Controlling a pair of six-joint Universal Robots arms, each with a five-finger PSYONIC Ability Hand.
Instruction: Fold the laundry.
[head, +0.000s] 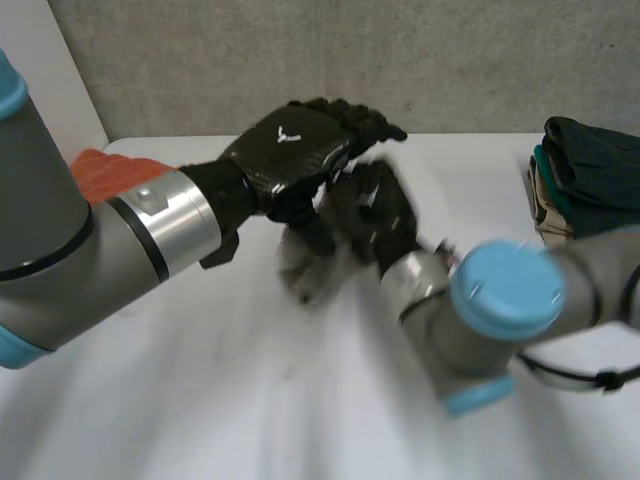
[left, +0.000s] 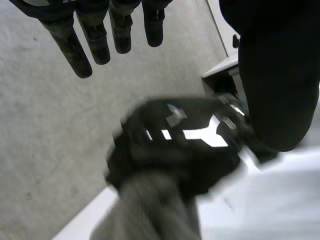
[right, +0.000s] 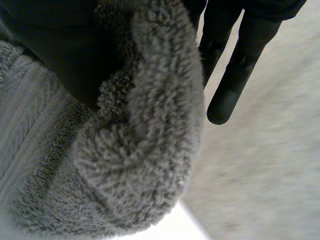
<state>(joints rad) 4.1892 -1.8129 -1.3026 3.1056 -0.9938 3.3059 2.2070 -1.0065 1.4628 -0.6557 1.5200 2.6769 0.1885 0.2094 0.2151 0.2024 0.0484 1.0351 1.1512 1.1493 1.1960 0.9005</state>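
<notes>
A grey fluffy cloth (head: 310, 278) hangs above the white table (head: 230, 400), near its middle. My right hand (head: 380, 215) is shut on its upper part. In the right wrist view the fleecy cloth (right: 135, 165) bunches under the dark palm (right: 50, 55), with two fingers (right: 235, 75) reaching straight past it. My left hand (head: 290, 150) hovers just above the right hand, open and holding nothing. In the left wrist view its straight fingers (left: 80, 55) point over the right hand (left: 185, 135), below which the grey cloth (left: 150, 210) droops.
An orange cloth (head: 115, 172) lies at the table's far left, behind my left forearm. A stack of folded dark and beige clothes (head: 590, 175) sits at the far right edge. A grey wall (head: 300, 60) runs behind the table.
</notes>
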